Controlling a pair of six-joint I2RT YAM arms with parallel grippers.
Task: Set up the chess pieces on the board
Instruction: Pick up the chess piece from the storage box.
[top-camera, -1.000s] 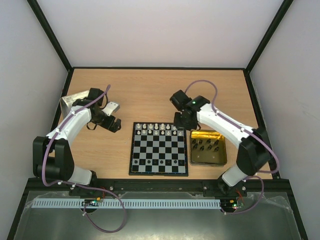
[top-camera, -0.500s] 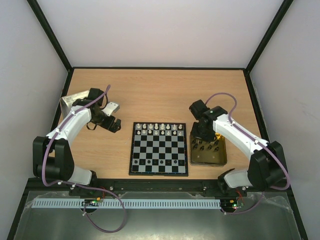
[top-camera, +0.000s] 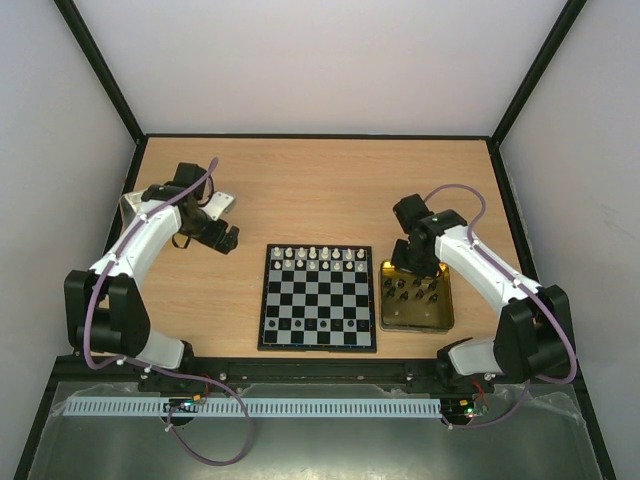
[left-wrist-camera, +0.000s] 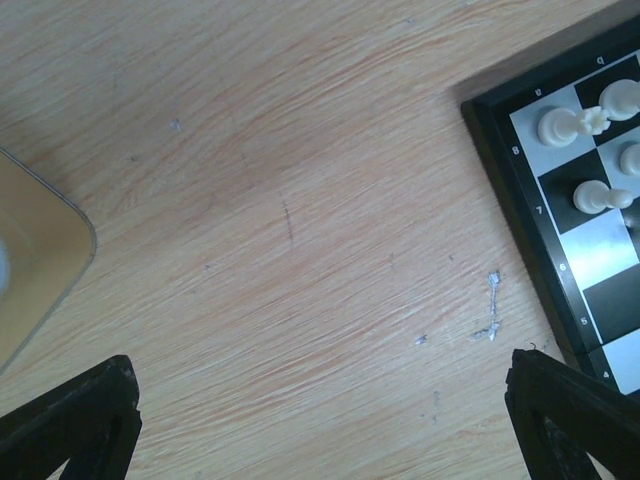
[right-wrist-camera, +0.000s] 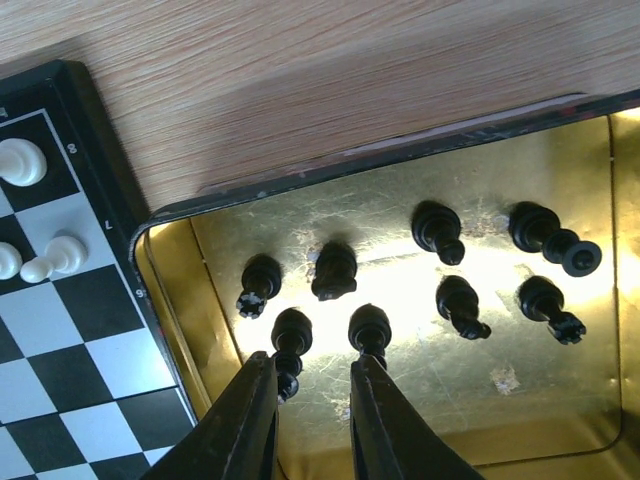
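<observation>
Bare tabletop (left-wrist-camera: 300, 250) lies open between tin lid (left-wrist-camera: 38, 255) and board (left-wrist-camera: 522, 232).

This was a robot lab cell: a wood-grain table (top-camera: 300, 190) boxed in by plain white panels (top-camera: 300, 60) on black frame posts (top-camera: 100, 70), with a left arm (top-camera: 140, 250) and a right arm (top-camera: 480, 270) bolted to a rail (top-camera: 310, 372) at its near edge, above a slotted cable duct (top-camera: 250, 408).

We see the board (top-camera: 318, 297) at the middle of the worktop (top-camera: 300, 180), near side, with chess pieces (top-camera: 320, 258) on its far rows. The tin (top-camera: 420, 316) sits just right of the board, more of them inside. The lid (top-camera: 132, 206) lies far left, well apart. The right gripper (right-wrist-camera: 313, 362) hangs over the tin's far end.
</observation>
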